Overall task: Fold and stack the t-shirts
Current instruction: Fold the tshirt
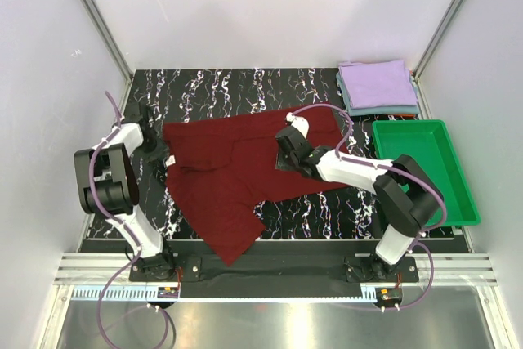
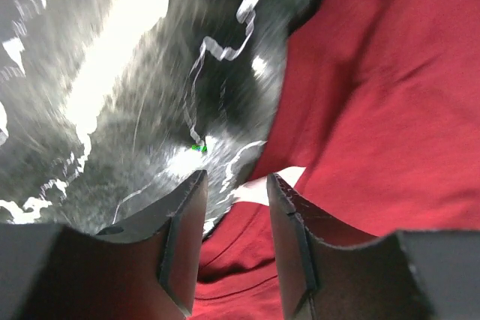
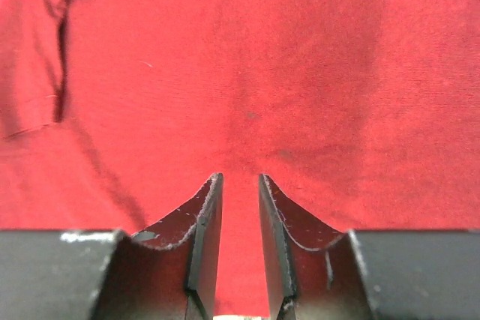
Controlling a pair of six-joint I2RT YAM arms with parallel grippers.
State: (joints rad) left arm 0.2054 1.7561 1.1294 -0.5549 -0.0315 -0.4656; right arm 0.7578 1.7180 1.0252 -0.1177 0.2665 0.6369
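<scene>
In the right wrist view the maroon t-shirt (image 3: 300, 73) ran off every edge, and whether the right claw (image 3: 240, 189) pinched any of it could not be told. From above, the right arm (image 1: 359, 171) hid the cloth beneath it. The grey-blue t-shirt (image 1: 384, 109) showed only as a thin edge under the lavender t-shirt (image 1: 377, 82). The left wrist view blurred the tabletop (image 2: 112, 95) and cut the shirt off at its right and bottom edges.

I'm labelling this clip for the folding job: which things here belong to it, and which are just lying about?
Part of the job: maroon t-shirt, spread out; folded lavender tee; grey-blue tee beneath it.
Lying about: green tray.
</scene>
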